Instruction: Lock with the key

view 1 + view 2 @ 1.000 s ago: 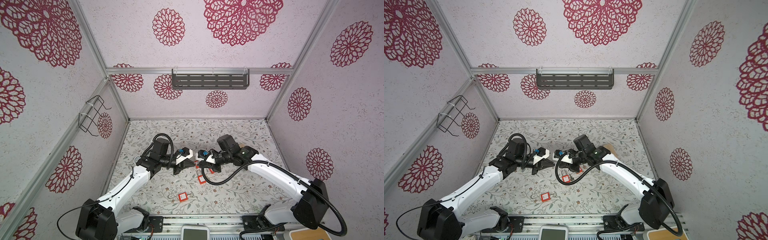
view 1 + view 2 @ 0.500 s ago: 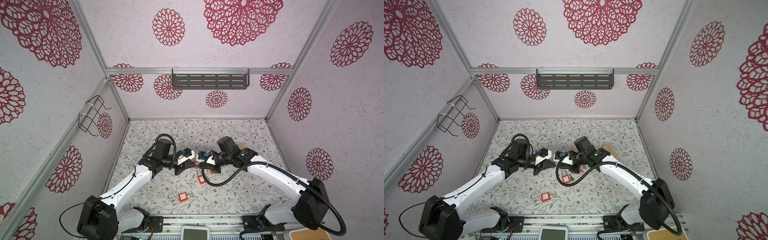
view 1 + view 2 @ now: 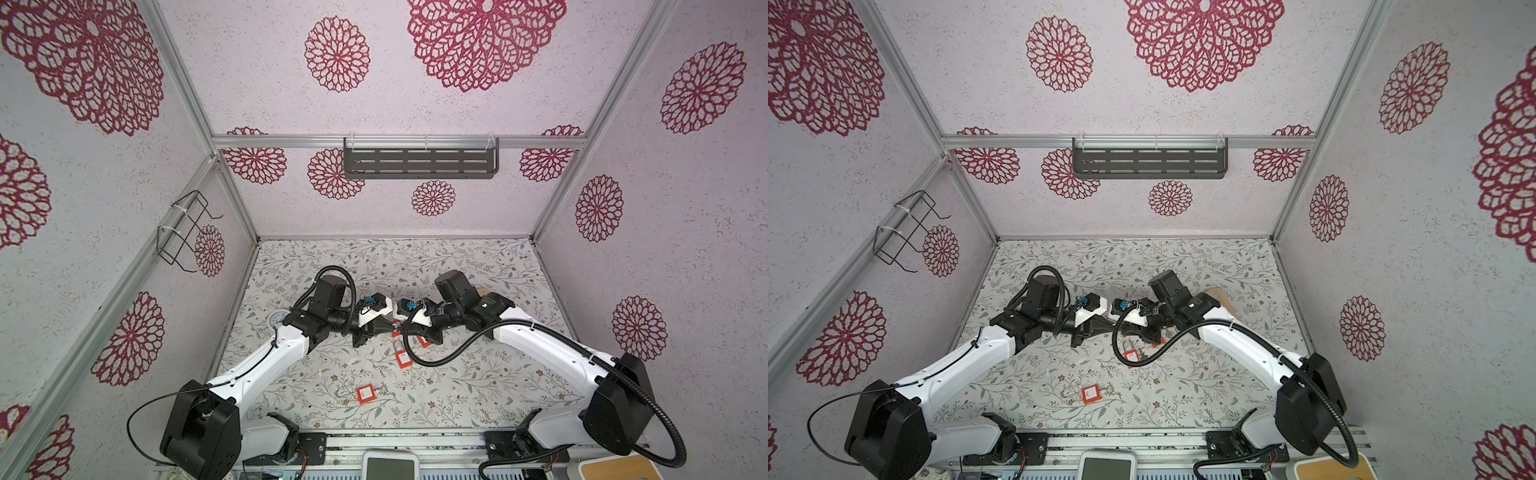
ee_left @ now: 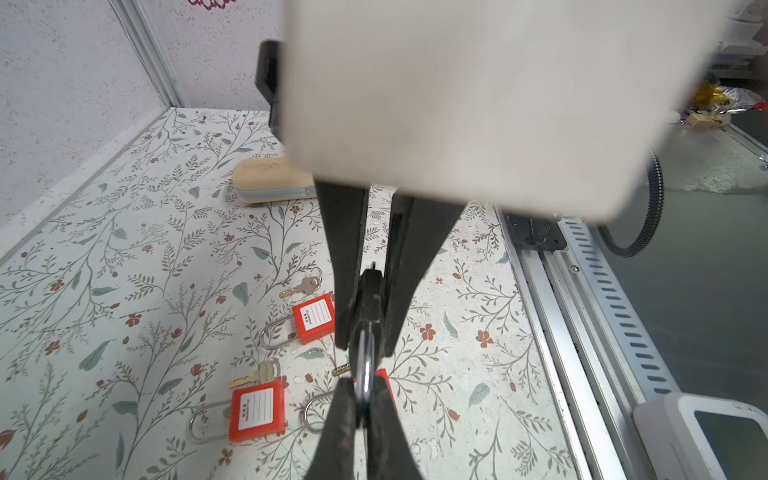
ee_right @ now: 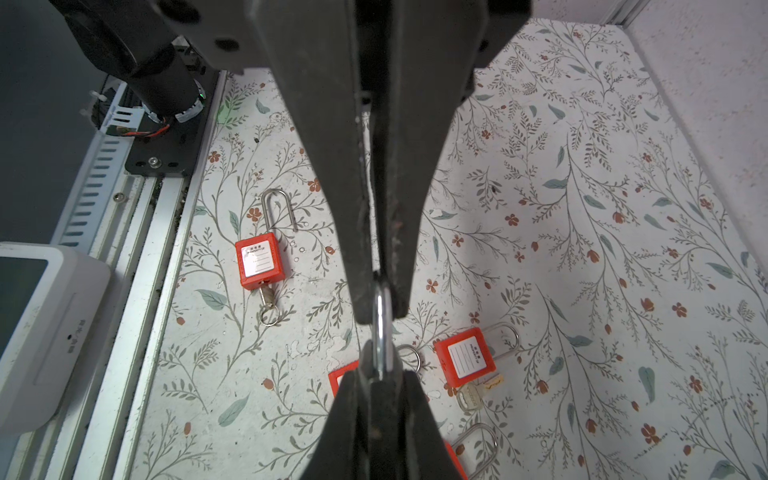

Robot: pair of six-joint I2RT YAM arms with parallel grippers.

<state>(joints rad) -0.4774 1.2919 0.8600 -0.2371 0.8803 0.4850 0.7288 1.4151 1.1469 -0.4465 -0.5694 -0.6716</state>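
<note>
The left arm is swinging slightly rightward while both claws are staying tip to tip.

The left claw and right claw are each clenching one end of a silver loop above the middle of the counter. This is looking like a small re-aiming, with no locking turn under way yet. Whether that loop is a shackle or a key ring is proving hard to make out, since it is showing edge-on and the fingers are covering both ends, so any key on it is hiding too. The near padlock, with a key in its base, is lying near and left, well apart from the claws. A half-hidden padlock is peeking out from behind the left claw.
</note>
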